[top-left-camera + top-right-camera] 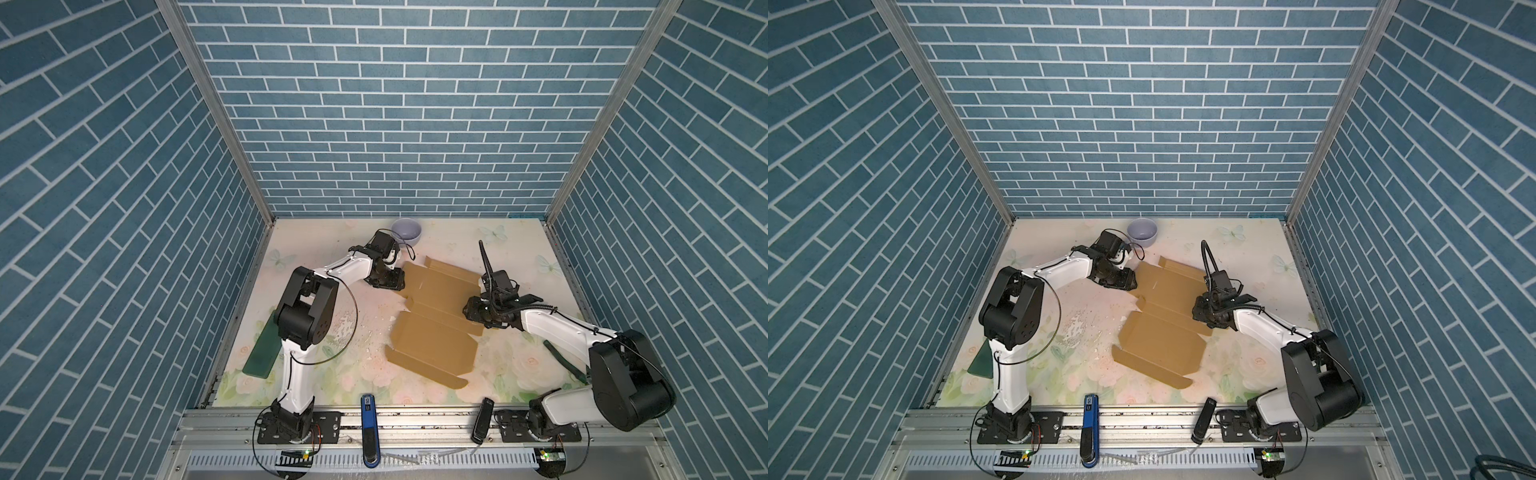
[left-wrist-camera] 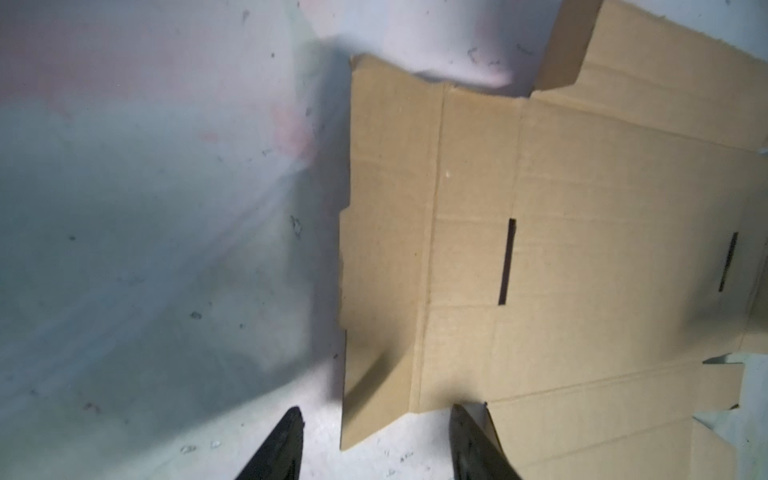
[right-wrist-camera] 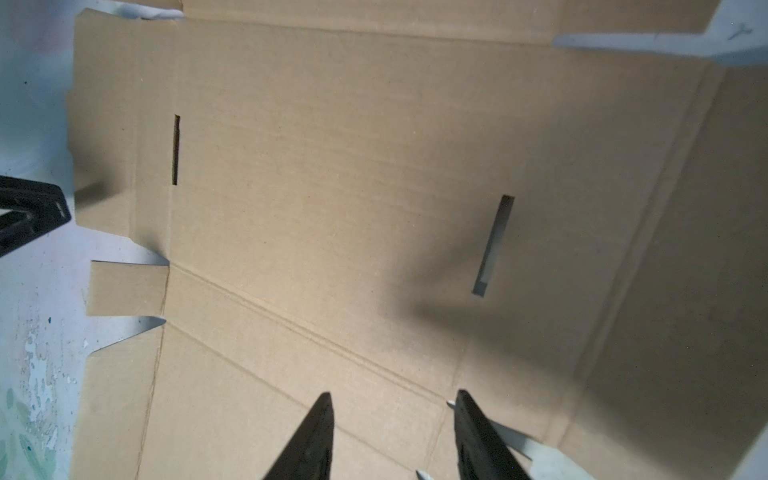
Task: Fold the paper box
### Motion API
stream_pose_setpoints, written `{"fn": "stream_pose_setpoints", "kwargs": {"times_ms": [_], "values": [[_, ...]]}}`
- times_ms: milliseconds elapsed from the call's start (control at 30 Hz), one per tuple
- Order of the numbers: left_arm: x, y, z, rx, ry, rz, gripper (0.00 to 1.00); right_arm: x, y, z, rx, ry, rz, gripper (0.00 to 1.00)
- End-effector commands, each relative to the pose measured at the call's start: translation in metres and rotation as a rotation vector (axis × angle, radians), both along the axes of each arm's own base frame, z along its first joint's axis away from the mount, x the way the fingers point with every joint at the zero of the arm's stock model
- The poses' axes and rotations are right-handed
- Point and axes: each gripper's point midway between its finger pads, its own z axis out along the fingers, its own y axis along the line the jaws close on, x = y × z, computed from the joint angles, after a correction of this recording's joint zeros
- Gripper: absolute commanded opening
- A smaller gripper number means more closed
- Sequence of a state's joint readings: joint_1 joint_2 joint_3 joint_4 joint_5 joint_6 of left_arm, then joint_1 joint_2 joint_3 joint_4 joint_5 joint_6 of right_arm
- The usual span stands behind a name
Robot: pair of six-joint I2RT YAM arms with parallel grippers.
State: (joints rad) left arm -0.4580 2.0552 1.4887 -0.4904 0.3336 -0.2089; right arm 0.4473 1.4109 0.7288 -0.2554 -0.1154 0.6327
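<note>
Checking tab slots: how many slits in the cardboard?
2, in one panel of the paper box: first slit by its tabbed edge, second slit across the panel. Others may be hidden.

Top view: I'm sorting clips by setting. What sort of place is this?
Likely a robot test booth: two arms bolted to a metal rail, brick-print panels on three sides, a flower-print table bearing the unfolded box.
</note>
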Motion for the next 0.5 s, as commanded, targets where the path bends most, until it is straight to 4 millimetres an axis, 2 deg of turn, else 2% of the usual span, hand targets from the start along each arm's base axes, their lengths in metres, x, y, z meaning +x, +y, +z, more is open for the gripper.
{"fn": "stream_pose_setpoints", "kwargs": {"times_ms": [0,267,467], "values": [[0.016,-0.009,0.011,-0.041,-0.06,-0.018,0.59,-0.004,-0.004,-0.011,-0.013,0.023,-0.034,0.45],[0.023,-0.015,0.001,-0.053,-0.039,-0.012,0.62,-0.003,-0.008,-0.027,-0.033,0.035,-0.058,0.41],[0.023,-0.012,-0.008,-0.038,-0.032,0.003,0.63,-0.005,-0.008,-0.038,-0.04,0.06,-0.06,0.4]]}}
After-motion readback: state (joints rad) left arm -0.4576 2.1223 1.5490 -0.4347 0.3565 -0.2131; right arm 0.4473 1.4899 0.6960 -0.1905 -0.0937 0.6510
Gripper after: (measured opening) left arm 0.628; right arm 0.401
